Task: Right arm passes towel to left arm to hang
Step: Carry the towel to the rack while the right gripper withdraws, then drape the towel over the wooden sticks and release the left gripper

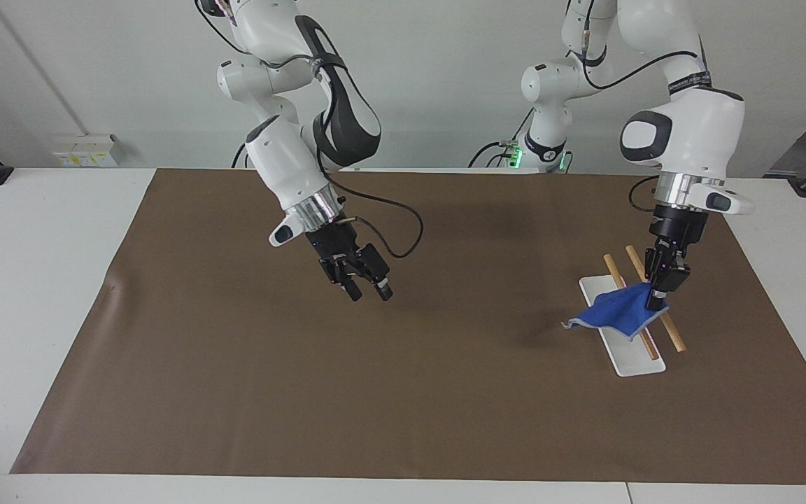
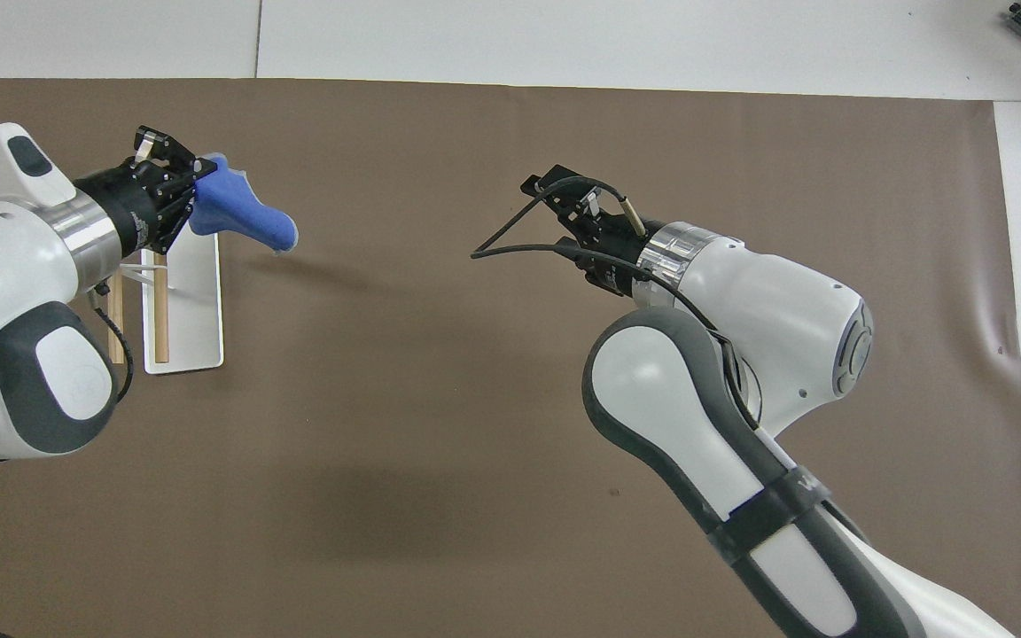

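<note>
The blue towel [image 1: 615, 313] hangs from my left gripper [image 1: 657, 299], which is shut on one corner of it. The towel hangs in the air beside the wooden rods [image 1: 673, 336] of a small rack with a white base [image 1: 637, 364]. It does not rest on the rods. In the overhead view the left gripper [image 2: 184, 183] holds the towel [image 2: 245, 219] above the rack base [image 2: 196, 310]. My right gripper [image 1: 369, 289] is open and empty, above the mat toward the right arm's end. It also shows in the overhead view [image 2: 568, 190].
A brown mat [image 1: 403, 392] covers most of the white table [image 1: 39, 280]. The rack stands on the mat at the left arm's end. A loose black cable [image 1: 403, 224] loops from the right wrist.
</note>
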